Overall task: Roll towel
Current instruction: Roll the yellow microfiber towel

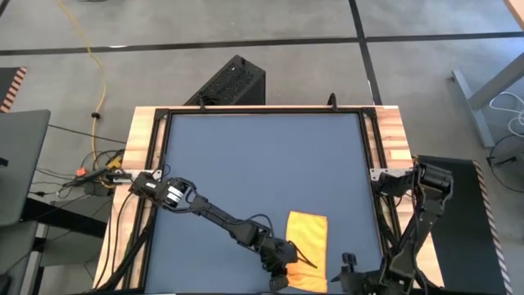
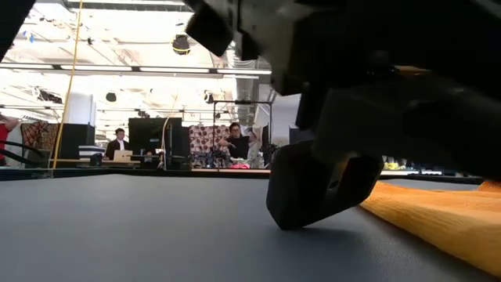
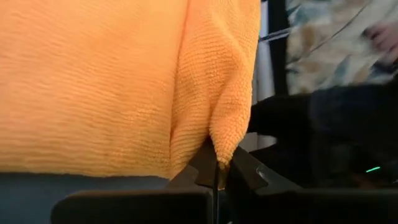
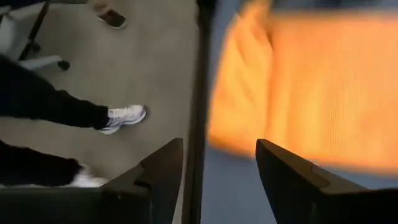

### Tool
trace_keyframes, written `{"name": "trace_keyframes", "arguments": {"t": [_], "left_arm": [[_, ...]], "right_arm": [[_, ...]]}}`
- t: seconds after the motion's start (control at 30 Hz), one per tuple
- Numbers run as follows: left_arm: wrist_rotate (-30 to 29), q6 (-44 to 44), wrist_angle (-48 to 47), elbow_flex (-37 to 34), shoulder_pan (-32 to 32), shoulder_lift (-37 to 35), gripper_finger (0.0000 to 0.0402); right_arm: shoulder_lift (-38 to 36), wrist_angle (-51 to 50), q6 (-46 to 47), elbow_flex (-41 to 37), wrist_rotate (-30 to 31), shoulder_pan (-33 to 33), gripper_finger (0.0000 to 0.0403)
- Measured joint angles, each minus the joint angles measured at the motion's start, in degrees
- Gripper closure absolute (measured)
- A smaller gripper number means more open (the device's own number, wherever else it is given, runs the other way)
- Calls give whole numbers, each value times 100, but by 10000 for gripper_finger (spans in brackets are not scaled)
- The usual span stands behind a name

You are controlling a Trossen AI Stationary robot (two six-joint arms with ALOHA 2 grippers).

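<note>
The yellow-orange towel [image 1: 309, 246] lies flat on the dark blue-grey tabletop [image 1: 262, 164], near the table's near edge and right of centre. My left gripper [image 1: 286, 262] reaches in from the left, low at the towel's near-left part, and is shut on the towel [image 3: 93, 81]. In the low view it is the dark block [image 2: 313, 192] on the tabletop beside the towel [image 2: 438, 215]. My right gripper [image 1: 348, 274] is open and empty by the table's near right edge, just right of the towel [image 4: 329, 81]. My left gripper pinches a pointed corner of the towel [image 3: 222, 152] between its two fingertips. The fingers come in low, slanting down, from the table's left. The cloth rises in a small ridge [image 3: 217, 74] from the pinched point. The rest of the towel lies flat on the table.
The table has a wooden rim [image 1: 391, 139] and a black frame. A black box [image 1: 233, 82] stands on the floor behind the far edge. A person's legs and white shoes [image 4: 121, 117] show on the floor past the table's edge. People sit far off in the room [image 2: 235, 141].
</note>
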Motion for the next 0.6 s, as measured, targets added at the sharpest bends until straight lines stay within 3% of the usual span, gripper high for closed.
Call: {"name": "trace_keyframes", "arguments": {"t": [0.23, 0.47, 0.6], "left_arm": [[650, -661, -255, 0, 240, 16, 401], [842, -819, -693, -2, 245, 10, 401], [864, -1134, -312, -267, 249, -16, 401]], "right_arm": [[469, 678, -1689, 135, 247, -329, 172], [812, 672, -1404, 139, 494, -405, 191], [1016, 688, -1228, 139, 527, -367, 209]]}}
